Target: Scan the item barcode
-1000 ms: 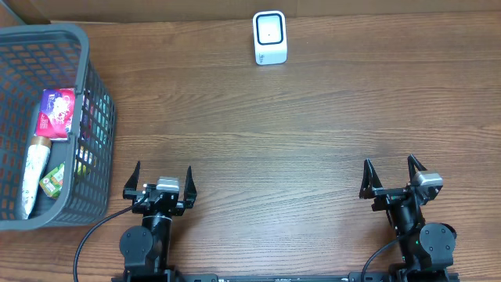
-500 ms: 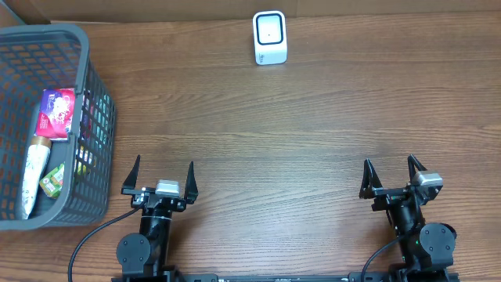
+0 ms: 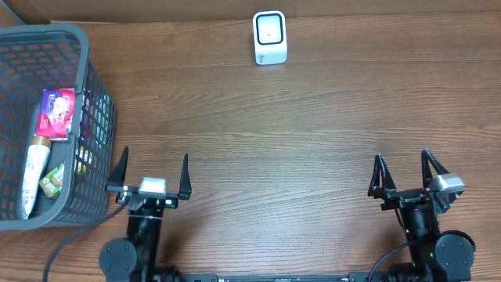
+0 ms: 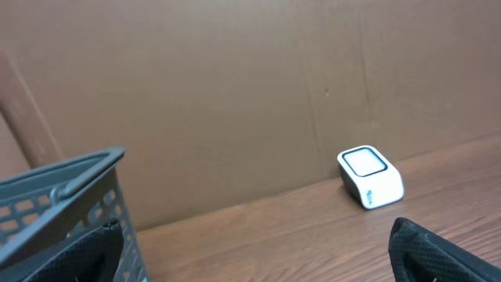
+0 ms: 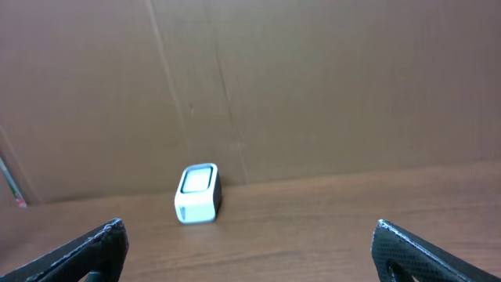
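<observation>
Scanner (image 3: 270,37): boxy, round-cornered white casing

scanner (image 3: 270,37): white, upright, far side, centre.
pink packet (image 3: 57,111): flat in the basket (image 3: 47,34).
white tube (image 3: 33,174): just below it.
green carton (image 3: 52,178): beside the tube.

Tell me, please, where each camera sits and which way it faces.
Overhead: above the table, looking straight down on the basket and scanner; both arms show, left hand and right hand open.
Left wrist: low on the left arm, facing the far wall; basket left, scanner right; its fingertips fill the bottom corners.
Right wrist: low on the right arm, facing the same wall; scanner left of centre, fingertips in the bottom corners.
Shared: all three see the scanner; overhead and left wrist share the basket.
</observation>
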Tool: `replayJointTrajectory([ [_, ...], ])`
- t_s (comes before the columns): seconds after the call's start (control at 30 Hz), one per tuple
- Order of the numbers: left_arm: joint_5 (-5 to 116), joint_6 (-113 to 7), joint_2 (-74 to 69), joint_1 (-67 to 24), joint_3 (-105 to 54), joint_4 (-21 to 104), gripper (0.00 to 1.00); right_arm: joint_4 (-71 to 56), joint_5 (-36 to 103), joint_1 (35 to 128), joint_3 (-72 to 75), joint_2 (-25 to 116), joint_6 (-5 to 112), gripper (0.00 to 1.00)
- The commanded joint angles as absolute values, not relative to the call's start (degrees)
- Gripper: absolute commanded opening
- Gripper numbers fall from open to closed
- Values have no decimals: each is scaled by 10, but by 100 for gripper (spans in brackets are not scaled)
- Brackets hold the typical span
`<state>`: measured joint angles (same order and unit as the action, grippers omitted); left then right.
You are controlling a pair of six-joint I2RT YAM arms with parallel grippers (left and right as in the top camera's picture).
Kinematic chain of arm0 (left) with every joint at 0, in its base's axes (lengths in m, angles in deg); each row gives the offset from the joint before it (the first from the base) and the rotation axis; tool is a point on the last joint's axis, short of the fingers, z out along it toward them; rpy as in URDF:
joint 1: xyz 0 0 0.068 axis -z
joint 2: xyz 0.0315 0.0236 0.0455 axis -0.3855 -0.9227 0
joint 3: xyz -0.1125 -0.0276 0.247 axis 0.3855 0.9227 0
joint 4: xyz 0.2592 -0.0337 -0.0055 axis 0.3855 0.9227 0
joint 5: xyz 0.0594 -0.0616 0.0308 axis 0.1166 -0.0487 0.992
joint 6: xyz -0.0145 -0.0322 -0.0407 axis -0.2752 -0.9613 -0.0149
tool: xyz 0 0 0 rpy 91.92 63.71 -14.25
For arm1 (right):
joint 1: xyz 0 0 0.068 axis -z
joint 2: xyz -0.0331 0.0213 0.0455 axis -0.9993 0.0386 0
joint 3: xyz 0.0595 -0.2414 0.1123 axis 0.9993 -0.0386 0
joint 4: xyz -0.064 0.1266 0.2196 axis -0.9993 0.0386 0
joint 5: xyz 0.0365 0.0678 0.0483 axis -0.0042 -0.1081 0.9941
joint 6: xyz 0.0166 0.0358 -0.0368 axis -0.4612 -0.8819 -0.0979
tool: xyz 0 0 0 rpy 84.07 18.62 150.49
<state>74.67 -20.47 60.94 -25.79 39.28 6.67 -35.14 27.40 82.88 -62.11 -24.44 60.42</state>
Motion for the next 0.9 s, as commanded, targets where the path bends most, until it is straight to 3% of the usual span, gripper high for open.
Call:
replayJointTrajectory([
  [0.0, 718, -219, 541, -261, 327, 80, 100, -338, 271, 827, -581, -240, 595, 100],
  [0.4, 642, -220, 246, -261, -20, 272, 100, -201, 295, 827, -381, -59, 596, 100],
  [0.87, 576, -220, -62, -261, -479, 677, 99, 118, 365, 827, 11, 306, 596, 100],
])
